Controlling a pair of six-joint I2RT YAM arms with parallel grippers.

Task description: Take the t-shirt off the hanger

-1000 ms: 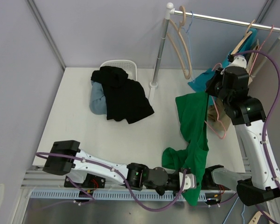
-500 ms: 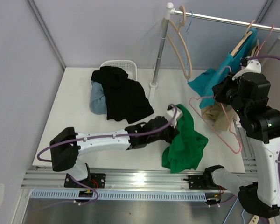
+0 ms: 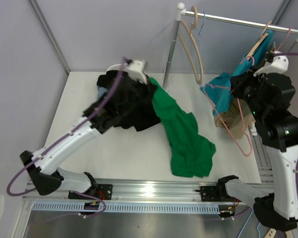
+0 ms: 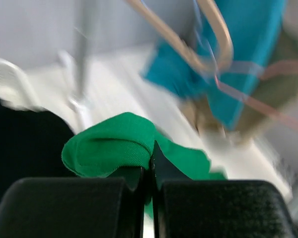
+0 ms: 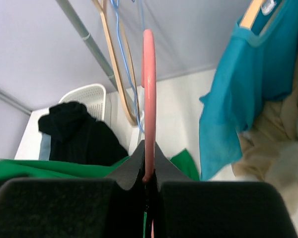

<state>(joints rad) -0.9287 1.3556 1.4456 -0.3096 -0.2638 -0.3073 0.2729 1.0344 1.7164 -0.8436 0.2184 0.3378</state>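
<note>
the left tool (image 4: 151,151) pinches a fold of the green t-shirt (image 3: 181,134), which trails off the black clothes pile (image 3: 126,101) onto the worktop (image 3: 134,148). the right tool (image 5: 148,171) grips the bare pink hanger (image 5: 148,84), well apart from that pile.

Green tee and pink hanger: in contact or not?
Apart. The top external view shows bare table between the green t-shirt and the pink hanger, which the right end effector holds raised off to the side.
</note>
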